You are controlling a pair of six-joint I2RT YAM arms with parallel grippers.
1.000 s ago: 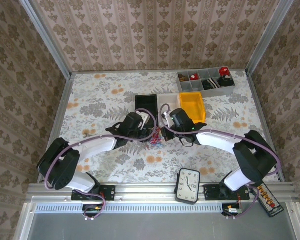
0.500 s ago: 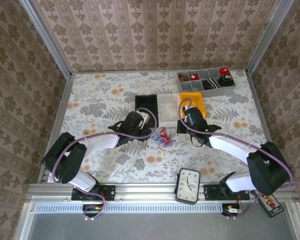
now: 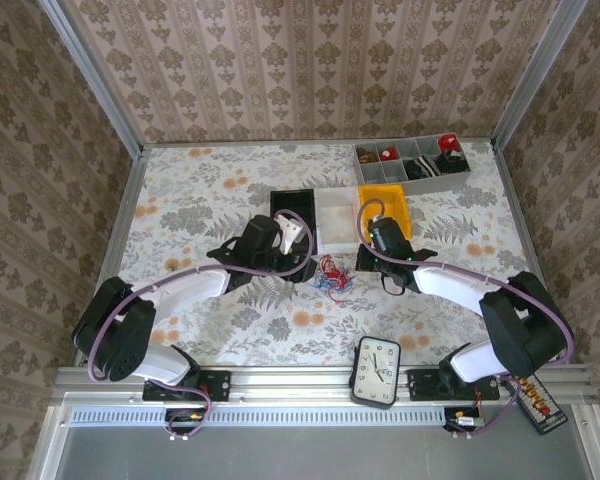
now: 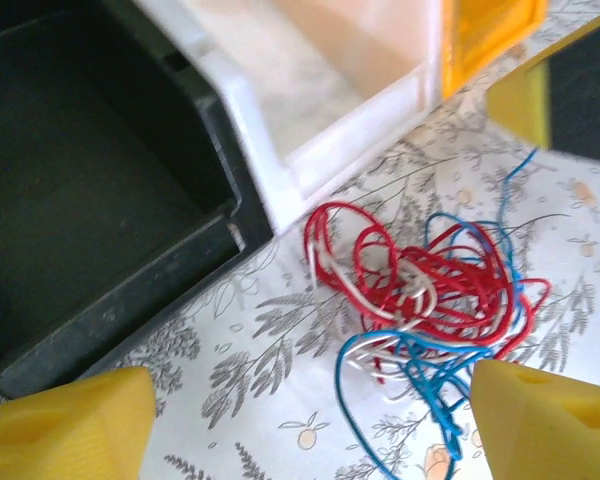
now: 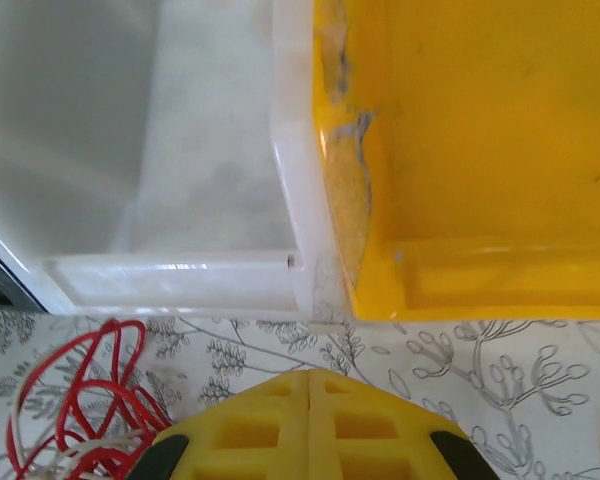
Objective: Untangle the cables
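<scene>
The cables point(image 3: 332, 272) are a small tangle of red, blue and whitish wires lying on the floral tablecloth just in front of the bins. In the left wrist view the cables point(image 4: 420, 300) lie on the cloth ahead of my left gripper point(image 4: 310, 430), more toward its right finger; its yellow fingers point(image 4: 60, 425) stand wide apart and hold nothing. From above, the left gripper point(image 3: 302, 246) is just left of the tangle. My right gripper point(image 5: 313, 385) is shut and empty, facing the seam between two bins, with red loops of the cables point(image 5: 80, 400) at its lower left. The right gripper point(image 3: 366, 248) is right of the tangle.
A black bin point(image 3: 291, 203), a clear white bin point(image 3: 337, 210) and a yellow bin point(image 3: 385, 208) stand in a row behind the tangle. A grey compartment tray point(image 3: 411, 163) sits at the back right. A clock point(image 3: 376, 371) lies at the near edge.
The right gripper left the tangle and moved right to the bins. The cables shifted slightly right. The left gripper drew back a little and opened wider.
</scene>
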